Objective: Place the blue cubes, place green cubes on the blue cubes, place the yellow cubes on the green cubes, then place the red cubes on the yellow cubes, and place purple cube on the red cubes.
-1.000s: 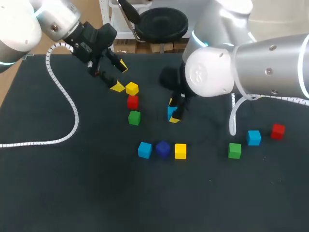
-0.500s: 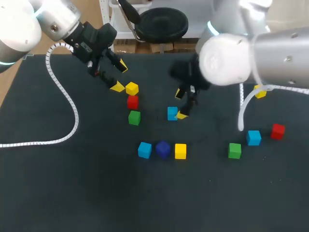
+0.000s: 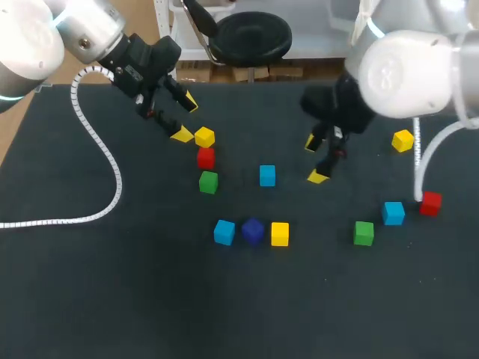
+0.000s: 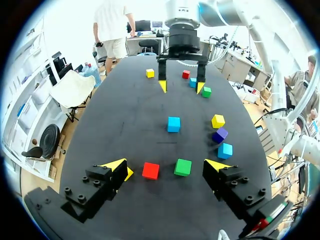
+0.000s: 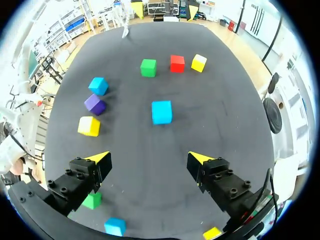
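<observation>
At mid-bench point(image 3: 112, 299): blue cube point(image 3: 267, 176) lies alone | nothing stacked yet; every tier left to build | left gripper point(image 3: 185, 118), right gripper point(image 3: 314, 159): both wide open, empty.

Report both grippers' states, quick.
Left gripper: open, holding nothing.
Right gripper: open, holding nothing.

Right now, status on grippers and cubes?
Both open, empty: left gripper by a yellow cube, right gripper by the middle blue cube. Nothing stacked yet. The middle blue cube is between them.
</observation>
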Tool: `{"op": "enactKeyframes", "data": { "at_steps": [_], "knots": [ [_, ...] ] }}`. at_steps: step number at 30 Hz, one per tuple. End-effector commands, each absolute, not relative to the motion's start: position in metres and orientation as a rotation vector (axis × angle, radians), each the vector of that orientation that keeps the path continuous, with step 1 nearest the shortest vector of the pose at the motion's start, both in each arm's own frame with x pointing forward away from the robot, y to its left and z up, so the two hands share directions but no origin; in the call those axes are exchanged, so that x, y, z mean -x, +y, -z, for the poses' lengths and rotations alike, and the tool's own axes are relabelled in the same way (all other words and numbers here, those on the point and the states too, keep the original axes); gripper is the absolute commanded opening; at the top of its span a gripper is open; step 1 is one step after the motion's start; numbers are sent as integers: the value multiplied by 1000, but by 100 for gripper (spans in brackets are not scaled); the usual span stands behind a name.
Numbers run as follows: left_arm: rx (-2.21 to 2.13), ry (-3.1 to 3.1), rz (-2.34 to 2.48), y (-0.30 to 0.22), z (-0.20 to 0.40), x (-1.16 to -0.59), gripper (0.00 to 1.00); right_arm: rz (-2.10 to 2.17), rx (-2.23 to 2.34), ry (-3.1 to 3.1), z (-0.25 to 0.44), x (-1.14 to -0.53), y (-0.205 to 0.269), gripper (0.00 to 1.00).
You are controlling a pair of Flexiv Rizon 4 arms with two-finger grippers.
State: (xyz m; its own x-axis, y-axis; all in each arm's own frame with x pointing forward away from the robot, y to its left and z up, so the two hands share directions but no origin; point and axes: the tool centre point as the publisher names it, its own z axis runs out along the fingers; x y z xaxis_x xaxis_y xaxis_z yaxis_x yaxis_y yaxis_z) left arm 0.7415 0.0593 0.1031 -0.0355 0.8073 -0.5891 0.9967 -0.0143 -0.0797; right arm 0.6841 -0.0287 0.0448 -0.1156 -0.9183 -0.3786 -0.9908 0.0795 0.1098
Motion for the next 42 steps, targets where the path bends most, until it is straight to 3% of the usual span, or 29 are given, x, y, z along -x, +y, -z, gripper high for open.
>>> {"op": "enactKeyframes", "data": {
  "at_steps": [1,18,42],
  "knots": [
    [-1876,1898,694,60,-103,-741,100,-463,1893,2158,-57,-661,-52,100],
    [-1876,1898,694,60,-103,-741,100,-441,1726,2280,-63,-607,-103,100],
    [-1876,1898,694,60,-103,-741,100,-441,1736,2266,-71,-595,-104,100]
  ]
}}
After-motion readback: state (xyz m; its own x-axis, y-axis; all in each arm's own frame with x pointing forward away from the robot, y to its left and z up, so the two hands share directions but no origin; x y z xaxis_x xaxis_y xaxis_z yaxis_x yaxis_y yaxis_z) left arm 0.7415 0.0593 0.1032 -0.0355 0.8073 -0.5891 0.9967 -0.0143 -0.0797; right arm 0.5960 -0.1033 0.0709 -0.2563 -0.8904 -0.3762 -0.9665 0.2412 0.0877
